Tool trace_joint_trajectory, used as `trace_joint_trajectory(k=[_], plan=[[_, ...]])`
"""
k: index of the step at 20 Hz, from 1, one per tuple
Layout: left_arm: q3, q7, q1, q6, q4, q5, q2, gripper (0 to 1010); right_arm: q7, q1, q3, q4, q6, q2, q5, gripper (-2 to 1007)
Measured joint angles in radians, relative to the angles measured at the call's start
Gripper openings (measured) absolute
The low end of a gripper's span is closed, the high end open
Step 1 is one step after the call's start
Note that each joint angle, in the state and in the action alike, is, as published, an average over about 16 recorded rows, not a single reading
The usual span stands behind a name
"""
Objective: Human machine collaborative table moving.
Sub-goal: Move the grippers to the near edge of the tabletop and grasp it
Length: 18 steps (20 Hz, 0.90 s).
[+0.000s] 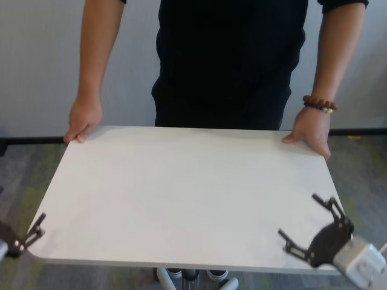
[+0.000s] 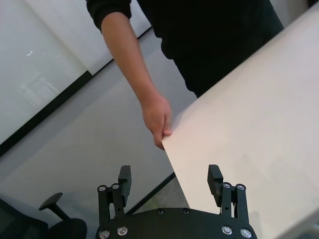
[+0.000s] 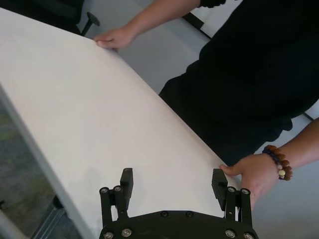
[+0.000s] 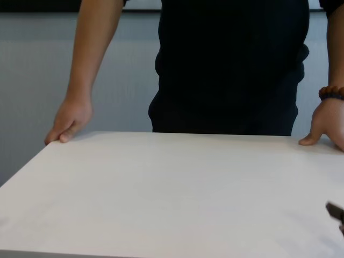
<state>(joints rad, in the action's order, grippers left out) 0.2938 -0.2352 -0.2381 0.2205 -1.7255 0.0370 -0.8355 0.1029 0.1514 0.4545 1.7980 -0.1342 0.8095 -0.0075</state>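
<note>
The white table (image 1: 181, 193) fills the middle of the head view and the chest view (image 4: 172, 193). The human (image 1: 230, 54) in a black top stands at its far side. One hand (image 1: 81, 121) grips the far left corner. The other hand (image 1: 311, 133), with a beaded bracelet (image 1: 318, 104), rests on the far right corner. My left gripper (image 1: 33, 232) is open at the near left corner, and the table's edge runs between its fingers (image 2: 215, 180). My right gripper (image 1: 299, 215) is open above the near right corner (image 3: 172, 177), holding nothing.
The table's pedestal pole and base (image 1: 190, 278) show under the near edge. Grey carpet lies around it, with a pale wall and black baseboard (image 1: 357, 131) behind the human. A black office chair (image 2: 50, 209) stands off to the left side.
</note>
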Motion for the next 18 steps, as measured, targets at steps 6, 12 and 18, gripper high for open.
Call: trace_joint_trajectory(k=[6,12,18], plan=[[0.011,-0.005,-0.057,0.018,0.006,-0.103,-0.029,993,0.023,0.068,0.015,0.039,0.007,0.027,-0.088,1001],[0.063,0.012,-0.046,-0.01,0.045,-0.235,-0.024,993,0.031,0.099,0.031,0.053,0.041,0.035,-0.171,1001],[0.124,0.015,-0.005,-0.065,0.09,-0.379,0.004,993,0.023,0.089,0.05,0.045,0.1,0.024,-0.254,1001]])
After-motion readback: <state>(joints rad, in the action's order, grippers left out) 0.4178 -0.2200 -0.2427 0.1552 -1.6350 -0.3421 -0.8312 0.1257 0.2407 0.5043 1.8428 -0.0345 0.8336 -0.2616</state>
